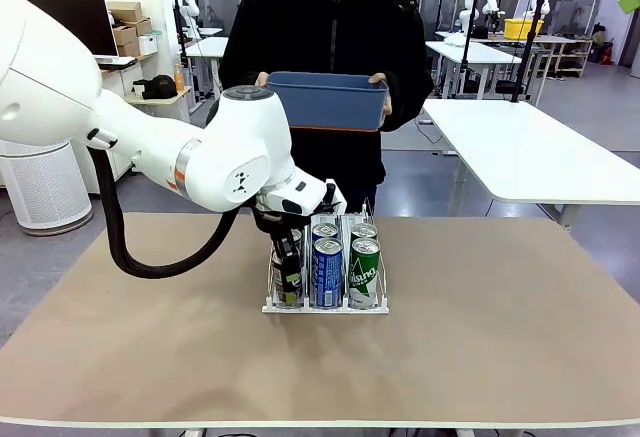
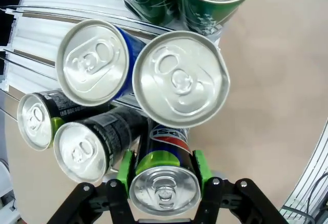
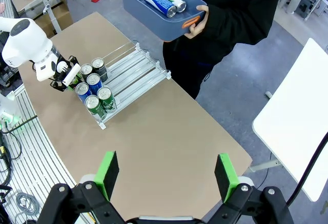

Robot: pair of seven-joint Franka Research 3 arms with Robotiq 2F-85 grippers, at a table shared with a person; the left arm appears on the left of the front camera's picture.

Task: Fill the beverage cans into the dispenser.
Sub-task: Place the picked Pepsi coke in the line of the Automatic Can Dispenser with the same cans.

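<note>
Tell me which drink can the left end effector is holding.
The dark slim metal can between the left end effector's green pads; the others stand free.

A: L arm (image 1: 60, 87), looks?
B: White, fat round joints. Grey ring (image 1: 182, 167) and small black marks (image 1: 240, 183) on the shell behind the jaws. Black ribbed hose (image 1: 130, 252) hangs off it.
A: Grippers?
B: L gripper (image 2: 164, 168): black link fingers, green pads (image 2: 125, 170) lining the jaws, silver screws (image 2: 211, 182) at knuckles just behind. R gripper (image 3: 166, 177): same build.
A: Person (image 1: 320, 57)?
B: Black zip jacket (image 1: 400, 47), long black sleeves (image 3: 241, 14).
</note>
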